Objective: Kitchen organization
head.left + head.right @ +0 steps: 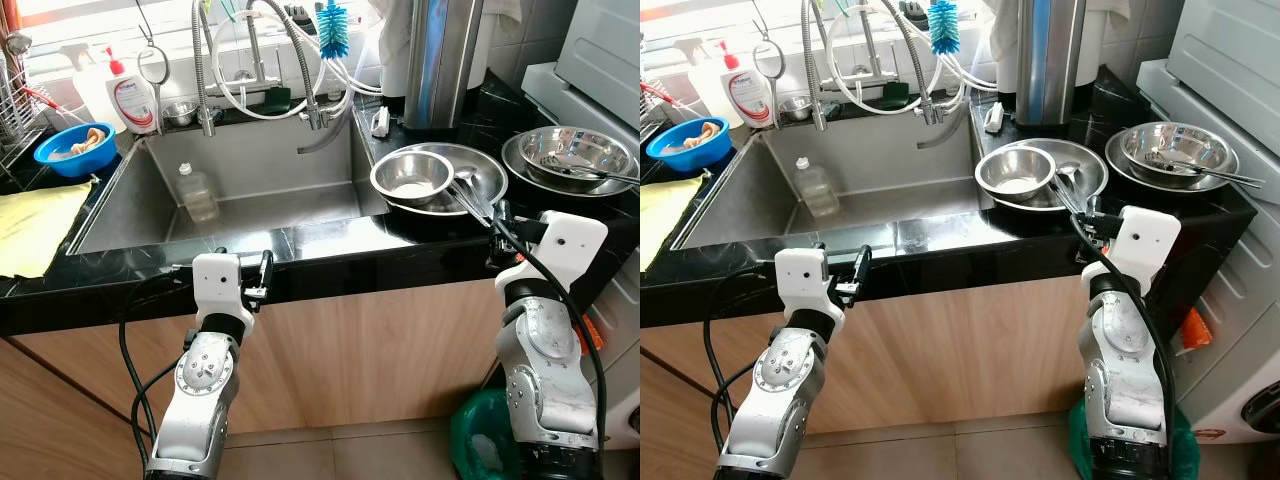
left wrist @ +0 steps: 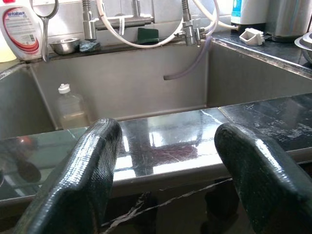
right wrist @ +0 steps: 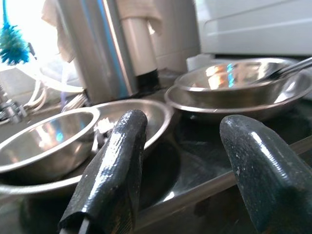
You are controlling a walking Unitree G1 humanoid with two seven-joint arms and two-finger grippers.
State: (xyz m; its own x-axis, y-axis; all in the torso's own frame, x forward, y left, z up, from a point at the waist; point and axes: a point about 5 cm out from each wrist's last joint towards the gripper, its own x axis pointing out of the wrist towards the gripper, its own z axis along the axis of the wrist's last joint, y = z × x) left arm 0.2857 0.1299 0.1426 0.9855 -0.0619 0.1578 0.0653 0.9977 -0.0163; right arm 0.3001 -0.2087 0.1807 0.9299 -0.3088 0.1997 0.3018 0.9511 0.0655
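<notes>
My left gripper (image 1: 263, 274) hovers open at the front edge of the black counter, just before the steel sink (image 1: 250, 205). A clear plastic bottle (image 1: 197, 193) with a white cap stands inside the sink. My right gripper (image 1: 499, 222) is open at the counter's front edge, right of the sink, facing the steel dishes. A small steel bowl (image 1: 413, 177) sits in a wider steel dish (image 1: 488, 165) with a spoon (image 1: 466, 190) beside it. Further right, a steel bowl (image 1: 573, 155) holding utensils rests on a steel plate. Both grippers hold nothing.
A blue bowl (image 1: 75, 148) with food scraps, a yellow cloth (image 1: 35, 225) and a dish rack lie left of the sink. A soap bottle (image 1: 131, 95), taps, hoses and a blue brush (image 1: 333, 30) line the back. A tall steel vessel (image 1: 443, 60) stands behind the dishes.
</notes>
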